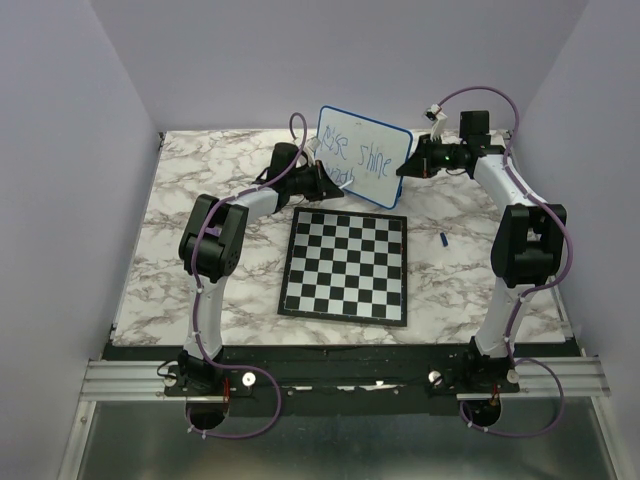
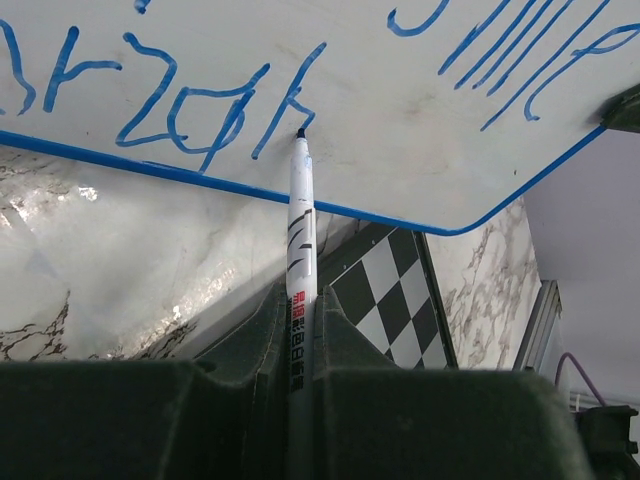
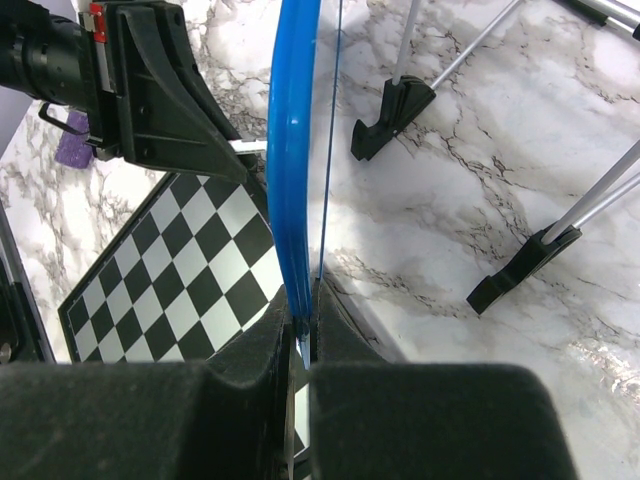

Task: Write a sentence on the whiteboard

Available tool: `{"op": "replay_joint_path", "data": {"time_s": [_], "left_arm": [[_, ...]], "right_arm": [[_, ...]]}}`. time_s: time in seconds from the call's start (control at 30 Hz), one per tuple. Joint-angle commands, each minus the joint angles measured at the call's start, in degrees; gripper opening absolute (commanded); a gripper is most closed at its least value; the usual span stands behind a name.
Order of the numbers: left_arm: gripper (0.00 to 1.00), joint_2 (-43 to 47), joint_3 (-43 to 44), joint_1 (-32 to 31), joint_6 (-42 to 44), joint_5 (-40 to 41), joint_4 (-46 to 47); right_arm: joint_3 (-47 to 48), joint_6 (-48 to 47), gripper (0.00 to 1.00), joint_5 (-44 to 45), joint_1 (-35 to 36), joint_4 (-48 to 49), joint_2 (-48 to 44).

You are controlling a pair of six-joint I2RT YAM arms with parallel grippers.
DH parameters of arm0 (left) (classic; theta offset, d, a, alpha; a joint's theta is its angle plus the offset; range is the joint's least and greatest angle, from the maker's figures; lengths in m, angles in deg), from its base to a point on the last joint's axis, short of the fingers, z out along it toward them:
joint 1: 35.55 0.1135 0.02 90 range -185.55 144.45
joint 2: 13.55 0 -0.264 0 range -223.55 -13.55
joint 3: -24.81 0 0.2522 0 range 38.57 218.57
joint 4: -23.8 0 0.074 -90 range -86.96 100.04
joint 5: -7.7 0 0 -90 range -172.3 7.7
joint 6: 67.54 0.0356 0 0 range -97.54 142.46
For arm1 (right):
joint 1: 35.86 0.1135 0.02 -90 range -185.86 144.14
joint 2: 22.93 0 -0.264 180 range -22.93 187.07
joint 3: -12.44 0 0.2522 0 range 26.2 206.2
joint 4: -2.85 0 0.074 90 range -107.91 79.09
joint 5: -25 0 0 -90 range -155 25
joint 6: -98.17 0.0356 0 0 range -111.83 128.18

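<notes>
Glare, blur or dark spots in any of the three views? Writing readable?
Top external: even light, no glare; blue handwritten sentence on the small white blue-rimmed whiteboard small but legible. Left wrist: strokes crisp, bright glare on the marbled tabletop, dark left gripper out of focus. Right wrist: board's near rim soft, right gripper dark and blurred, tabletop sheen lower right.
</notes>
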Motion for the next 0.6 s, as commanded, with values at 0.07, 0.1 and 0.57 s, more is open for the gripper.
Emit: {"op": "replay_joint_path", "data": {"time_s": [0.07, 0.1, 0.57], "left_arm": [[0.0, -1.88, 0.48, -0.45, 1.61, -0.65, -3.26], [0.0, -1.88, 0.57, -0.36, 1.78, -0.65, -3.87], [0.0, -0.91, 0.57, -0.45, 1.96, -1.8, -4.14]], "right_arm": [[-0.19, -0.35, 0.0, -2.34, 0.26, -0.49, 0.53], [-0.19, -0.35, 0.0, -2.25, 0.17, -0.4, 0.53], [-0.19, -0.27, 0.0, -2.25, 0.26, -0.49, 0.61]]}}
